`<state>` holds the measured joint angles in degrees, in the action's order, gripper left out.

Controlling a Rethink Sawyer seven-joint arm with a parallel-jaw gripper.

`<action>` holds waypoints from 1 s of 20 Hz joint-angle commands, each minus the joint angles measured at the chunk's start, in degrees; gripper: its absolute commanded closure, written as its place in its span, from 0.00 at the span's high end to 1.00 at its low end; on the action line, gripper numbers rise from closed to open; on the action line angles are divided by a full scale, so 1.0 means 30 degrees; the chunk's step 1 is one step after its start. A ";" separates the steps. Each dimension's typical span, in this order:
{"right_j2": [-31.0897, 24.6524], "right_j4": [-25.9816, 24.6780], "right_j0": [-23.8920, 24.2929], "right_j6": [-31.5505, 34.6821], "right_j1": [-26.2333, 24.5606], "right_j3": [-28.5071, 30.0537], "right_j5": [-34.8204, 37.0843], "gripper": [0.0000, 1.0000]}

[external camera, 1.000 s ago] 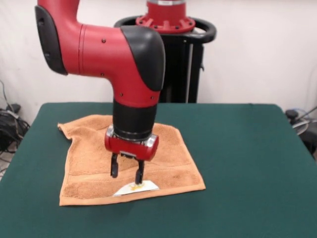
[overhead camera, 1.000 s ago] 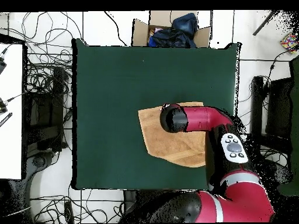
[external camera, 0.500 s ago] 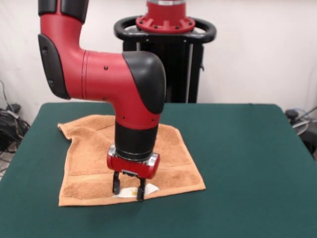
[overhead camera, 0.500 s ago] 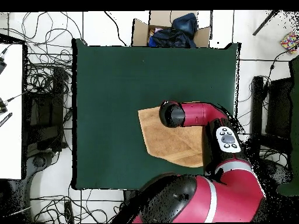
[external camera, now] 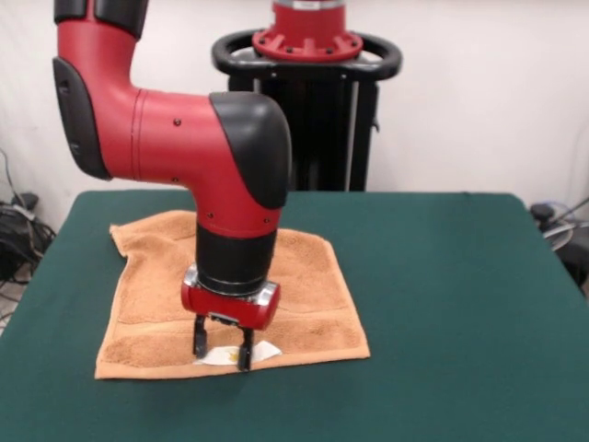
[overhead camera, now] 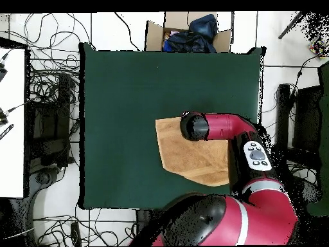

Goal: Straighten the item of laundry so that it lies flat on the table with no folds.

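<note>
Gripper down on the towel's tag edge

Sawyer's gripper (external camera: 222,354) points straight down at the edge of the towel (external camera: 304,276) farthest from the pedestal (external camera: 317,101), its two dark fingers (external camera: 200,337) wide open and their tips on or just at the cloth. Between the tips lies the small white tag (external camera: 260,351), with the fingers straddling it; they do not yet pinch the tag or the towel's hem. Seen from overhead, the arm (overhead camera: 222,126) crosses above the towel and hides the gripper beneath its wrist.

On the green table (external camera: 460,304) the towel lies spread open as a rough rectangle, off toward one side of the pedestal. A flat woven band runs across it just behind the gripper. Its far corner looks slightly rumpled, and the rest lies mostly flat on the felt
</note>
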<state>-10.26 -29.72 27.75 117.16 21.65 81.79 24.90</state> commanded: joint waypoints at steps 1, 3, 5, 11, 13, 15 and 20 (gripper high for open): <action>-0.0474 -0.1170 0.0729 -0.3503 -0.0218 -0.0315 0.2641 1.00; -0.0615 -0.1146 0.0892 -0.3337 -0.0069 0.0079 0.2287 1.00; -0.0817 -0.1062 0.0992 -0.3307 0.0027 0.0277 0.2216 1.00; -0.1322 -0.0856 0.1351 -0.3618 0.0019 0.0159 0.2463 1.00; -0.1438 -0.0834 0.1489 -0.3565 0.0233 0.0522 0.2260 1.00; -0.1462 -0.0751 0.1426 -0.3556 0.0665 0.0740 0.2450 1.00; -0.0731 -0.1709 0.1244 -0.2803 0.0420 0.0864 0.0858 1.00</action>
<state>-10.27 -30.62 32.20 117.16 23.47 82.11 24.91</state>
